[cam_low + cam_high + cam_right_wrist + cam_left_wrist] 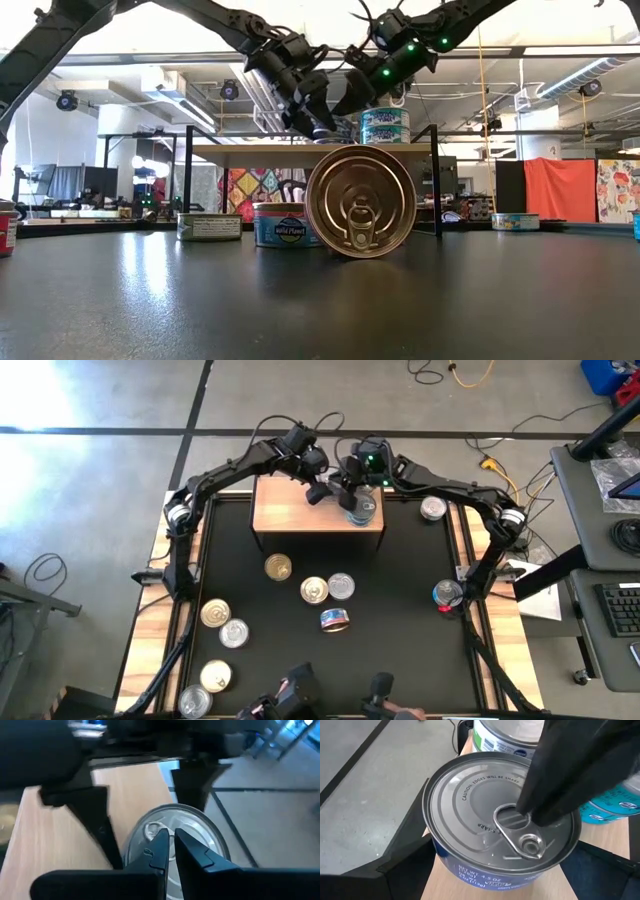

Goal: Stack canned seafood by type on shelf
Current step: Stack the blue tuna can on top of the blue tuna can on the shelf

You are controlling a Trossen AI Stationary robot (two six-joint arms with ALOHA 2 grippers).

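The light-wood shelf (300,510) stands at the table's far side. Both grippers are over its right part. My left gripper (322,491) is shut on a silver-lidded, blue-labelled can (490,815) that stands on the shelf board. My right gripper (171,847) is shut, its fingertips on that can's lid (192,827). A stack of two cans (385,125) stands on the shelf right beside it. Several gold-lidded and silver-lidded cans (314,591) rest on the black table nearer the front. My left gripper has the can between its two fingers (102,827), one on each side of the round wall (445,862), slanting down from the table's left. The can stands upright with its base on the shelf board. My right gripper presses its shut fingertips (545,800) down on the lid beside the pull tab (520,832), coming from above.
One can (335,620) lies on its edge mid-table, its gold lid (360,200) facing the low camera. Single cans sit near the table's right rim (433,509) (447,595) and front left (216,677). The shelf's left half (280,510) is bare wood.
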